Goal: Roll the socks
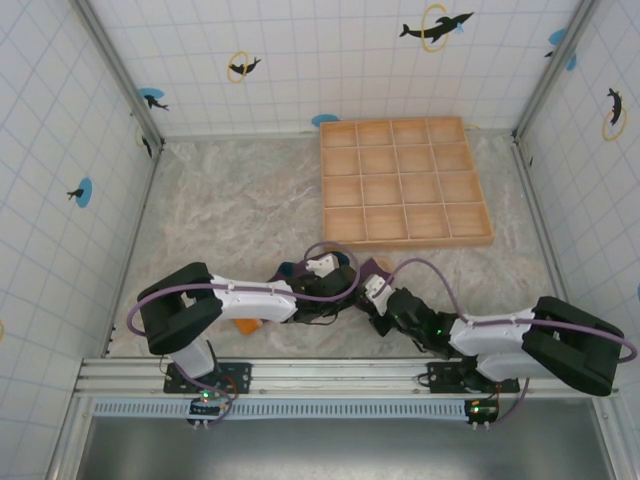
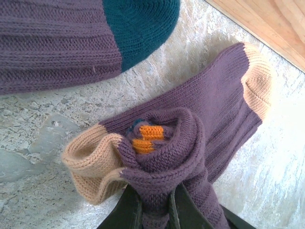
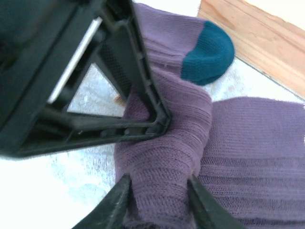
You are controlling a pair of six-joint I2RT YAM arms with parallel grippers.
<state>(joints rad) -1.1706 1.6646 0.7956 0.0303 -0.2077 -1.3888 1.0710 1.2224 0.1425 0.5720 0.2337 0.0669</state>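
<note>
Purple socks lie at the table's front middle, where both grippers meet. My left gripper [image 2: 155, 195] is shut on a purple sock wound into a roll [image 2: 162, 148], with orange patches at its core and a tan cuff [image 2: 90, 157] flaring to the left. The same sock's tan toe [image 2: 257, 81] lies flat beyond. A second purple sock with a teal toe [image 2: 138, 24] lies past it. My right gripper [image 3: 159, 188] pinches a raised fold of purple sock [image 3: 167, 143] right under the left gripper's black fingers [image 3: 143, 95]. From above, left gripper [image 1: 335, 290] and right gripper [image 1: 375, 292] are almost touching.
A wooden tray [image 1: 408, 241] divided into square compartments sits just behind the socks at centre right. Something small and orange [image 1: 245, 325] lies under the left arm near the front edge. Tiled walls close in both sides and the back.
</note>
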